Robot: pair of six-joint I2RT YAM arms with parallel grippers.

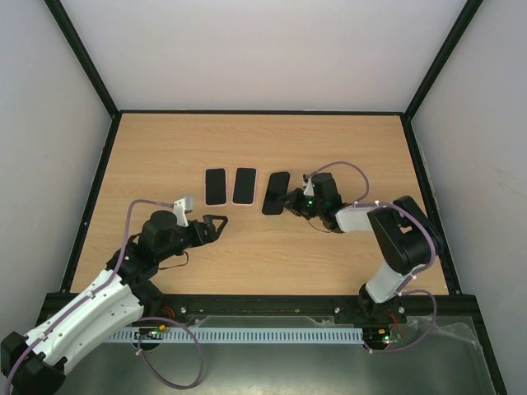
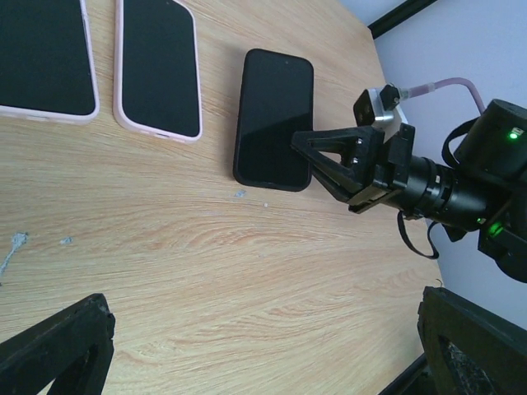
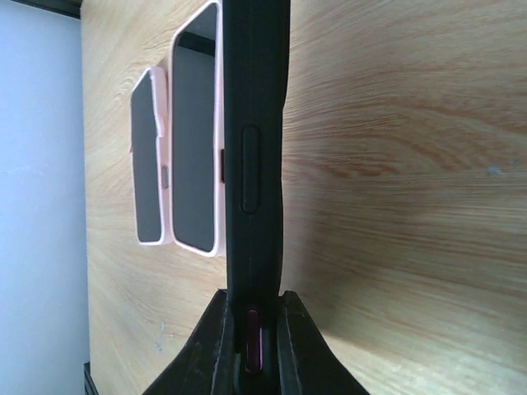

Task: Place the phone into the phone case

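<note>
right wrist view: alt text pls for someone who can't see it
The right gripper pinches the edge of a black phone case seen edge-on, rising up the middle of the frame. To its left, two pink-rimmed phones lie flat, dark faces up, on the wooden table.

Two pink-edged phones [image 1: 244, 185], black phone [image 1: 276, 192] alongside, right end effector [image 1: 291, 200] touching it

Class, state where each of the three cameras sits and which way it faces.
Top external: above, behind the bases, looking down at the table; both arms show.
Left wrist: low over the table, facing the black phone and right gripper; left gripper open at bottom.
Right wrist: above the tabletop, looking down at a slant, edge-on to the black phone; its gripper clamps it.
Shared: all show the pink-rimmed phones.
</note>
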